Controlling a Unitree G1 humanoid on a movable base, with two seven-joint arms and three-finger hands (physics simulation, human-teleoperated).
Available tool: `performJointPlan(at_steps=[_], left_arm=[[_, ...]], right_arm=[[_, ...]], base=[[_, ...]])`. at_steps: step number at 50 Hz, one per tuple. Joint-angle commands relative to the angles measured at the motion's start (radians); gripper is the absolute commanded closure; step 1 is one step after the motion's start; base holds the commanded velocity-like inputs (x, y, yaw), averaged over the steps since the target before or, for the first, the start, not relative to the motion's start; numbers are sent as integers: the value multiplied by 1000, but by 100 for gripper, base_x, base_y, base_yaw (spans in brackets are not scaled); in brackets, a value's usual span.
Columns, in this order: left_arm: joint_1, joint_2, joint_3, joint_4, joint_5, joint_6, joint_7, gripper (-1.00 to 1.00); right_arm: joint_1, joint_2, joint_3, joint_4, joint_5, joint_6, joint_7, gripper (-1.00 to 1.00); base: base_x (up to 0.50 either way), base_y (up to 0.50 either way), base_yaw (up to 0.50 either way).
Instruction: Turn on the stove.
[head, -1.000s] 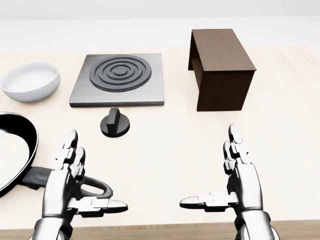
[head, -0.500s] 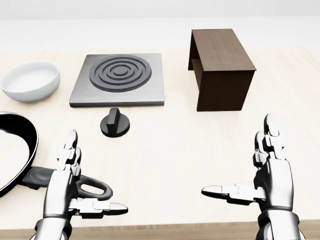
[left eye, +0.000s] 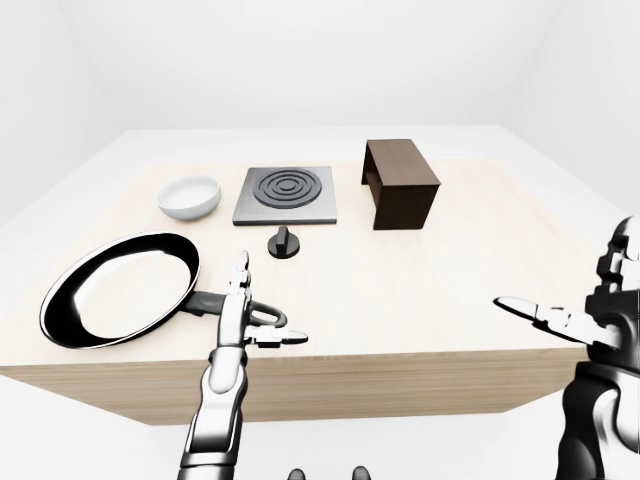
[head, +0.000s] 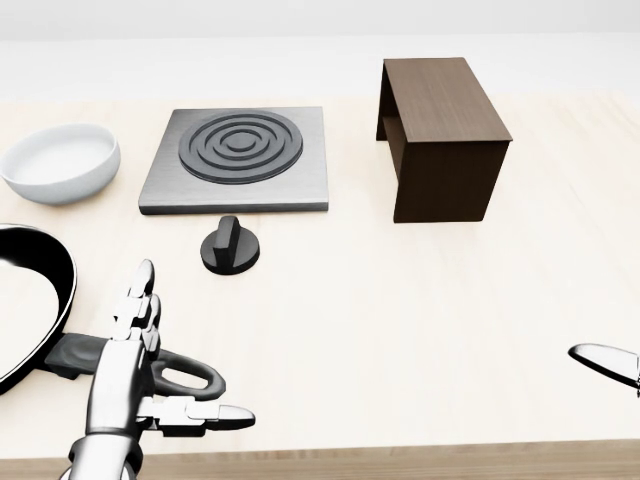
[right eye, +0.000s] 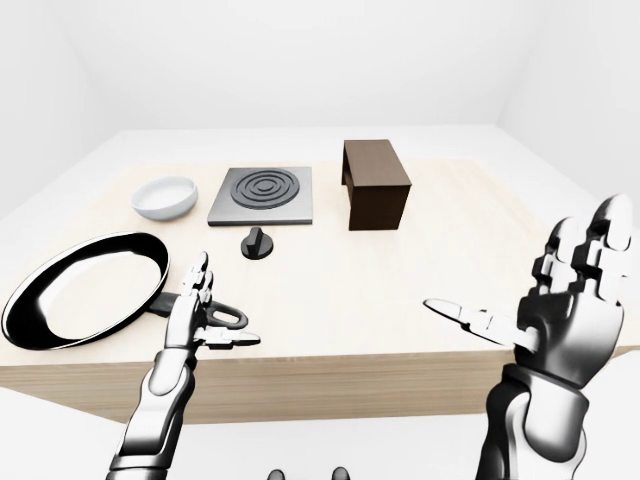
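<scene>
We are at the reach step, nothing touched yet. Knob sits on the table just at 6 o'clock of the stove, untouched. Our left hand hovers at 7 o'clock of the knob, over the pan handle, fingers spread, holding nothing. Our right hand is well off at 4 o'clock, fingers also spread. Next we likely need to bring one hand onto the knob, pinch its ridge and twist.

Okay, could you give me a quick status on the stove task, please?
Both hands open: left hand near pan handle, right hand off to the side. Knob untouched below stove. Nothing blocks the knob.
</scene>
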Motion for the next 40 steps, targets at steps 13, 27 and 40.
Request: performJointPlan(at_steps=[13, 27, 40], left_arm=[[-4, -1, -4, 8, 5, -3, 5, -100], [-3, -2, -5, 7, 7, -1, 3, -100], [1, -1, -4, 8, 6, -5, 2, -100]], right_arm=[[-12, 19, 31, 7, 5, 0, 56, -100], [-13, 20, 34, 2, 10, 0, 67, -100], [-8, 24, 34, 5, 12, 0, 70, -100]], base=[[0, 0, 0], [26, 0, 0], [32, 0, 0]])
